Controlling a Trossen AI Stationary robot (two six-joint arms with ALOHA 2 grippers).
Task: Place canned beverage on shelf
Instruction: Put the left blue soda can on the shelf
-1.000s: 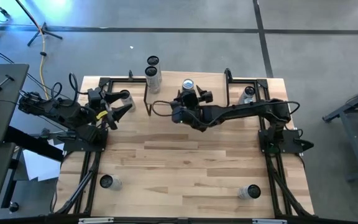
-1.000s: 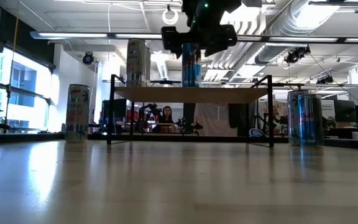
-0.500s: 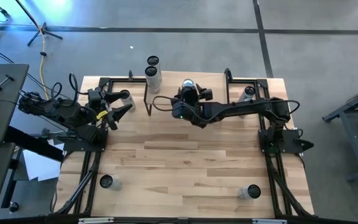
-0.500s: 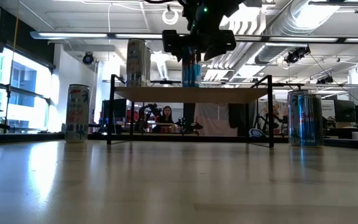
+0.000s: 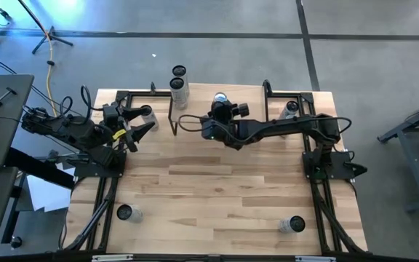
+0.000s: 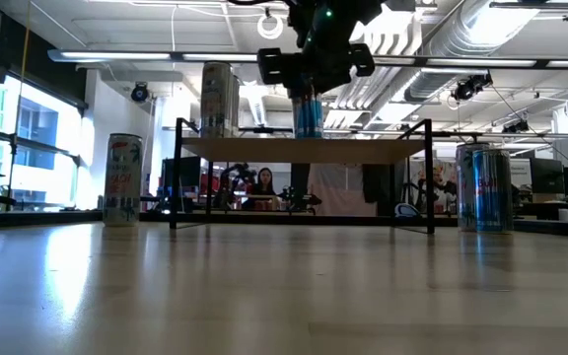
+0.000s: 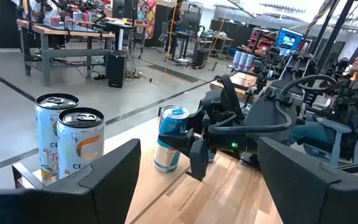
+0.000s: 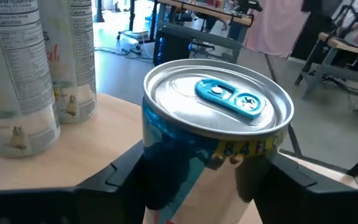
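Right gripper sits over the middle of the shelf, its fingers on either side of a blue can. The can stands upright with its base on the shelf board. In the right wrist view the can fills the frame between the two dark fingers; whether the pads press on its wall or stand just off it cannot be told. The can's lower half is cut off there. From above, only the can's silver top shows past the gripper body.

Two pale tall cans stand together at the shelf's left end; in the low view one hides most of the other. From above they show as two tops, one beyond the other.

Left gripper waits at the table's far left, fingers spread and holding nothing, with a can top between them or just beyond; hard to separate.

More cans stand on the table: one far right, partly hidden by the right arm, one near left, one near right.

A person sits in the room beyond, seen under the shelf, mostly hidden.
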